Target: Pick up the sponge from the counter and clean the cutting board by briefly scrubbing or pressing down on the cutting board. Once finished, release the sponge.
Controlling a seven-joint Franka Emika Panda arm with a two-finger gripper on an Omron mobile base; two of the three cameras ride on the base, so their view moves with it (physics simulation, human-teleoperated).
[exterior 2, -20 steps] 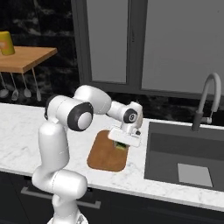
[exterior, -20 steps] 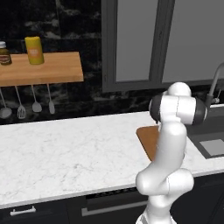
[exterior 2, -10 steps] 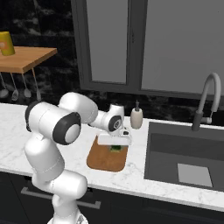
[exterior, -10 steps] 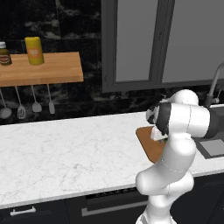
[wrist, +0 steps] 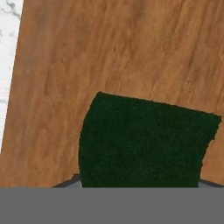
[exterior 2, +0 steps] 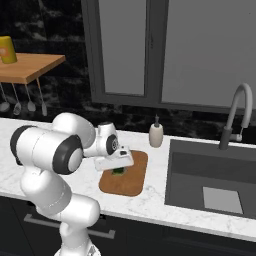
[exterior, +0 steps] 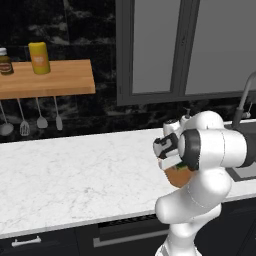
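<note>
Sponge (wrist: 146, 142) sits at the lower middle of the hand view, its dark green top toward the camera, with brown wood grain behind it above and to either side. The gripper (exterior 2: 118, 169) holds it low over the cutting board (exterior 2: 131, 180), in the centre of the right base view, and a bit of green shows just under the white hand. The fingertips themselves are hidden behind the sponge, but I judge that the claw is closed on it, because the sponge hangs directly under the hand. It is held flat and low so that the wide face can press on the wood; whether it already touches the board I cannot tell.

The board lies on the counter (exterior 2: 150, 202) just beside the sink (exterior 2: 220, 175), a sensible place for washing. Farther back, a soap bottle (exterior 2: 156, 134) stands near the wall. At the upper left of the left base view, a wall shelf (exterior: 50, 80) carries a yellow can (exterior: 39, 58) and a dark jar (exterior: 5, 61); their labels are too small to read. No other writing is visible.
</note>
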